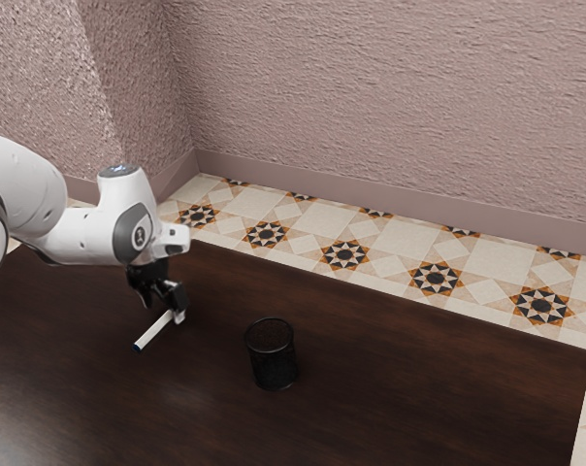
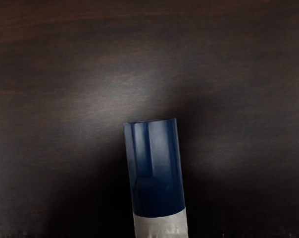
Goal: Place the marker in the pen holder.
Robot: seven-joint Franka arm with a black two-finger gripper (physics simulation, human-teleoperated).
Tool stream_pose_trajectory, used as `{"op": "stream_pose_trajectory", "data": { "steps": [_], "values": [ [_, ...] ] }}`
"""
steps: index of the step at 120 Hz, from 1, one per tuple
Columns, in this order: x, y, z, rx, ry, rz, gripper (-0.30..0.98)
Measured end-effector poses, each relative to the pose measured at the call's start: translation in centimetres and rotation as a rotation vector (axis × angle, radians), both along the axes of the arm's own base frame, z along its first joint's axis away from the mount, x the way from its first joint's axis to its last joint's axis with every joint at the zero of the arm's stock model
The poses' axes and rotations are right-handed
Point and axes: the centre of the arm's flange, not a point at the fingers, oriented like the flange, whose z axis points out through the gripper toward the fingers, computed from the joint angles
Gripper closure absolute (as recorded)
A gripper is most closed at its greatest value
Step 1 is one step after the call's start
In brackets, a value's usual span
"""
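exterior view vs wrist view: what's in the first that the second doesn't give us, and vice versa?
Exterior view's extras: the Franka arm with its black end effector at the marker, the black pen holder upright with the marker outside it, star-patterned floor tiles, baseboard and textured pinkish walls.

Wrist view's extras: close detail, i.e. glossy streaks along the blue cap and its clean edge against the whitish barrel.

Both: the marker, blue at one end, and the dark wood tabletop.
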Motion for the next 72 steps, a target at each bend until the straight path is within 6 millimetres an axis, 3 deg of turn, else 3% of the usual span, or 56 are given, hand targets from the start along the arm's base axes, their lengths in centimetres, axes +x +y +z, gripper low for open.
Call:
{"op": "stream_pose_trajectory", "data": {
  "steps": [56, 72],
  "values": [
    [0.9, -0.5, -0.4, -0.006, 0.055, 0.047, 0.01],
    [1.9, -0.5, -0.1, 0.001, 0.045, 0.051, 0.02]
  ]
}}
